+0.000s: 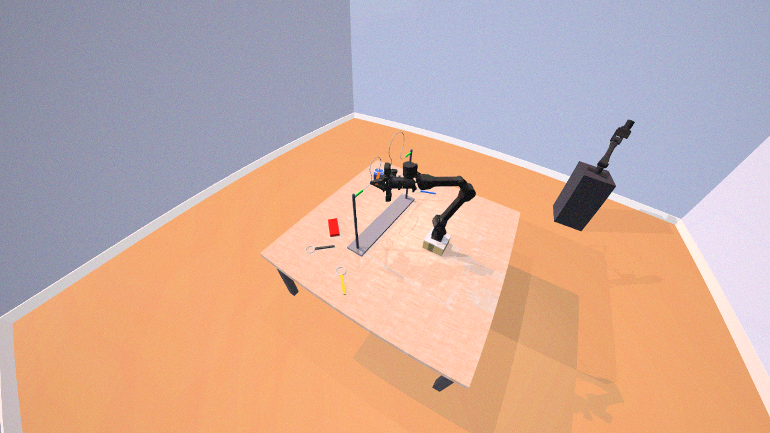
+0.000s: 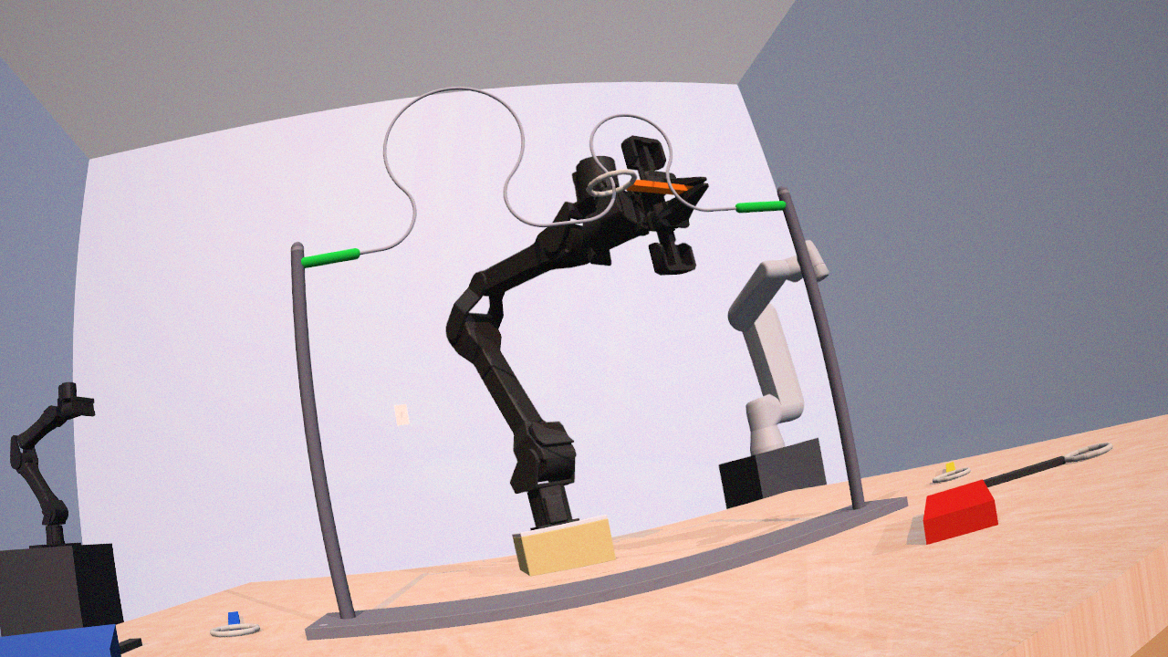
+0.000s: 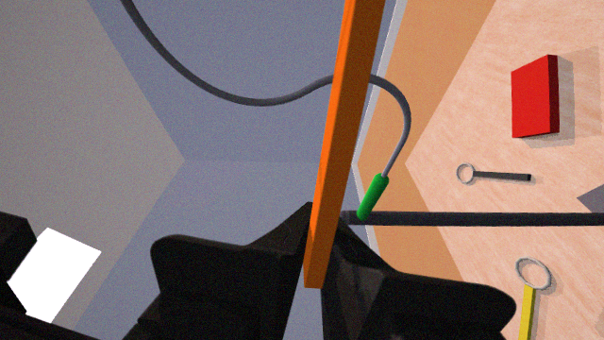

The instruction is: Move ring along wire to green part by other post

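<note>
The wire course stands on a grey base plate [image 1: 383,221] [image 2: 620,581] between two dark posts [image 2: 314,424] [image 2: 823,359]. The thin grey wire [image 2: 453,89] [image 3: 189,76] makes two loops. My gripper [image 2: 679,190] [image 3: 316,209] [image 1: 379,185] is shut on the orange handle [image 2: 655,187] [image 3: 342,132] and holds it almost level, high up. The ring [image 2: 610,175] sits around the wire at the left side of the small loop; I cannot tell whether it touches. The green part [image 2: 759,205] [image 3: 373,195] [image 1: 361,190] by the near post is a short way off. The other green part [image 2: 329,257] [image 1: 409,154] is far along.
A red block [image 1: 333,227] [image 2: 959,510] [image 3: 535,96], a spare ring with a dark handle [image 1: 320,248] [image 3: 495,176] and one with a yellow handle [image 1: 342,279] [image 3: 530,283] lie on the table. A blue block [image 2: 57,641] lies at the far end. Other arms on pedestals [image 2: 767,343] [image 1: 584,193] stand off the table.
</note>
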You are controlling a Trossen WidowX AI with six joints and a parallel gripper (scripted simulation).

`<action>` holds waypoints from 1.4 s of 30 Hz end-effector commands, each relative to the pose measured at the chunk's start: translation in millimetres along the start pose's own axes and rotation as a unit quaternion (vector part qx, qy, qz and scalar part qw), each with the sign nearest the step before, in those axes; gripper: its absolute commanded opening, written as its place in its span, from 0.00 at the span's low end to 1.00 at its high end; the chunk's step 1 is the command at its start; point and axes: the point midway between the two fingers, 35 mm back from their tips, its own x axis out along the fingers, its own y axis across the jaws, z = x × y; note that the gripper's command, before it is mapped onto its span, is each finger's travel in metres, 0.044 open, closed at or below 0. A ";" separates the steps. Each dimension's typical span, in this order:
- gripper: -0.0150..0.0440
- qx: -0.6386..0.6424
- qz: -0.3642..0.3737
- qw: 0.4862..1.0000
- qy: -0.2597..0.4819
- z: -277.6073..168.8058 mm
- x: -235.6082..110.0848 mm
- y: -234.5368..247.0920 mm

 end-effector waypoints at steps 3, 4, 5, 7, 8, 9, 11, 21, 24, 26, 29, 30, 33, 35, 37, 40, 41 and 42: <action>0.00 0.047 0.030 0.998 0.008 0.5 -3.5 20.7; 0.00 0.057 0.036 0.998 0.009 0.9 -4.2 24.2; 0.00 0.062 0.039 0.997 0.010 1.3 -4.8 26.6; 0.00 0.073 0.045 0.996 0.012 2.1 -5.8 30.9; 0.00 0.078 0.048 0.996 0.012 2.5 -6.3 33.3; 0.00 0.084 0.051 0.995 0.013 3.0 -6.9 35.6; 0.00 0.091 0.055 0.994 0.014 3.9 -7.9 39.1; 0.00 0.094 0.057 0.994 0.014 7.3 -11.0 48.8; 0.00 0.084 0.051 0.995 0.013 7.6 -11.2 49.1; 0.00 0.074 0.046 0.996 0.012 7.6 -11.1 48.4; 0.00 0.057 0.036 0.998 0.009 7.5 -10.9 46.8; 0.00 0.050 0.032 0.998 0.009 7.4 -10.7 46.0; 0.00 0.028 0.020 0.999 0.006 7.2 -10.2 43.3; 0.00 0.013 0.011 1.000 0.004 7.1 -9.9 41.2; 0.00 -0.004 0.002 1.000 0.002 7.0 -9.6 38.8; 0.00 -0.029 -0.013 0.999 -0.002 7.1 -9.1 35.1; 0.00 -0.038 -0.018 0.999 -0.003 7.2 -9.0 33.8; 0.00 -0.047 -0.023 0.999 -0.004 7.3 -8.9 32.4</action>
